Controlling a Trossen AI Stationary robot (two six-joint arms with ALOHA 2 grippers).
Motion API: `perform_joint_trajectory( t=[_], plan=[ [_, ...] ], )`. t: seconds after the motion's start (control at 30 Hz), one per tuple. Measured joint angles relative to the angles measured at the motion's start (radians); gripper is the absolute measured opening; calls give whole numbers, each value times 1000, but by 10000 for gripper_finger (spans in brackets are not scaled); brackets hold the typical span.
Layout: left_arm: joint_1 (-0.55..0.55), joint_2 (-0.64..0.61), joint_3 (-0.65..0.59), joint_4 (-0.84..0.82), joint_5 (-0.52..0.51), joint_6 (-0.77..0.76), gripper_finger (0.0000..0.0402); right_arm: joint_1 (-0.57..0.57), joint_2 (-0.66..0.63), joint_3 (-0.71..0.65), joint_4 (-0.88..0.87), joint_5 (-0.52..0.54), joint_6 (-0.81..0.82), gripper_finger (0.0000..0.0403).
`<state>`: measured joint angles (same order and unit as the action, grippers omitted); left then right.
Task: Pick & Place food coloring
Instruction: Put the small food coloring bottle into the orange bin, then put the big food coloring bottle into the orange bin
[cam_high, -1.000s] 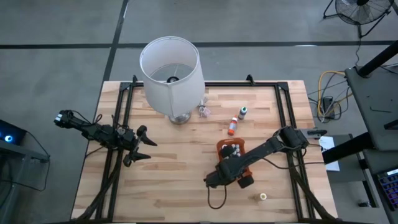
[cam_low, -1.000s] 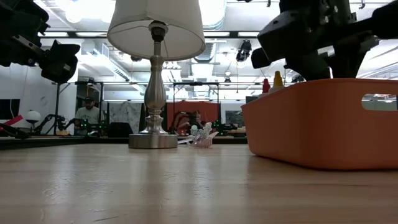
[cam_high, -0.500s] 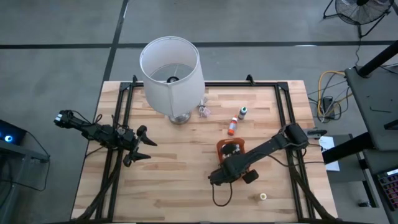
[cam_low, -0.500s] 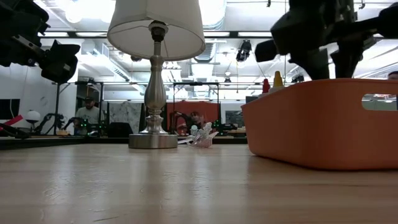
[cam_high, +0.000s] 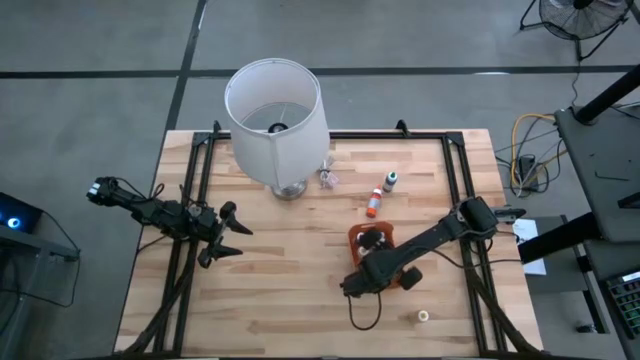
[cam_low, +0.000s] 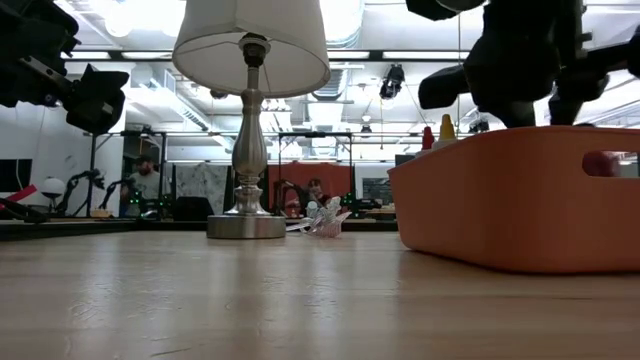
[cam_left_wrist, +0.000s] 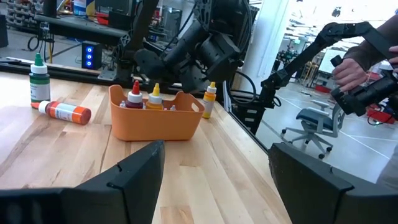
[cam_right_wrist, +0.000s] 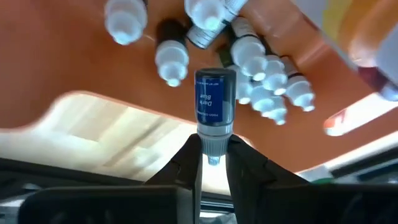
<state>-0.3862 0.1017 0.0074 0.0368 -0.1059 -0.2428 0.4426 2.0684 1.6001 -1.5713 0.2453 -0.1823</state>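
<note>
The orange tray (cam_high: 372, 240) sits right of the table's middle and holds several small food coloring bottles (cam_right_wrist: 261, 65) standing with their tips up. My right gripper (cam_high: 362, 282) hovers over the tray's near end, shut on a dark blue bottle (cam_right_wrist: 214, 96). A green-capped bottle (cam_high: 390, 181) stands beyond the tray, and an orange one (cam_high: 373, 204) lies on its side there. Another bottle (cam_left_wrist: 210, 99) stands just outside the tray (cam_left_wrist: 155, 116). My left gripper (cam_high: 228, 231) waits open over the table's left part. My right gripper (cam_right_wrist: 213, 149) pinches the dark blue bottle by its grey cap (cam_right_wrist: 213, 134) between the two fingers (cam_right_wrist: 189, 163). The fingers come from above, pointing down. The bottle hangs upright below them, lifted clear above the tray's inside (cam_right_wrist: 81, 68).
A tall lamp with a white shade (cam_high: 275, 105) stands on its metal base (cam_low: 245, 226) at the far left-middle. A small clear crumpled thing (cam_high: 328, 178) lies beside it. The bottle just outside the tray stands near the near right corner. Bare wood lies between the arms.
My right gripper, still shut on the blue bottle, has drifted a little toward the table's right and risen above the tray. The left arm has kept still.
</note>
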Motion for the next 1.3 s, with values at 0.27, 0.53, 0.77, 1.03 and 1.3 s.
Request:
perform_joint_trajectory(
  t=[0.27, 0.53, 0.77, 1.03, 1.3],
  plan=[
    [0, 0, 0, 0, 0, 0, 259, 0, 0, -3, 1, 20, -31, 41],
    [0, 0, 0, 0, 0, 0, 259, -2, 0, -59, 0, 27, -11, 44],
    [0, 0, 0, 0, 0, 0, 259, -4, 0, -80, 1, 48, 19, 57],
    [0, 0, 0, 0, 0, 0, 259, -4, 0, -80, 0, 47, 35, 96],
    [0, 0, 0, 0, 0, 0, 259, -4, -1, -80, 0, 46, 104, 116]
  ],
)
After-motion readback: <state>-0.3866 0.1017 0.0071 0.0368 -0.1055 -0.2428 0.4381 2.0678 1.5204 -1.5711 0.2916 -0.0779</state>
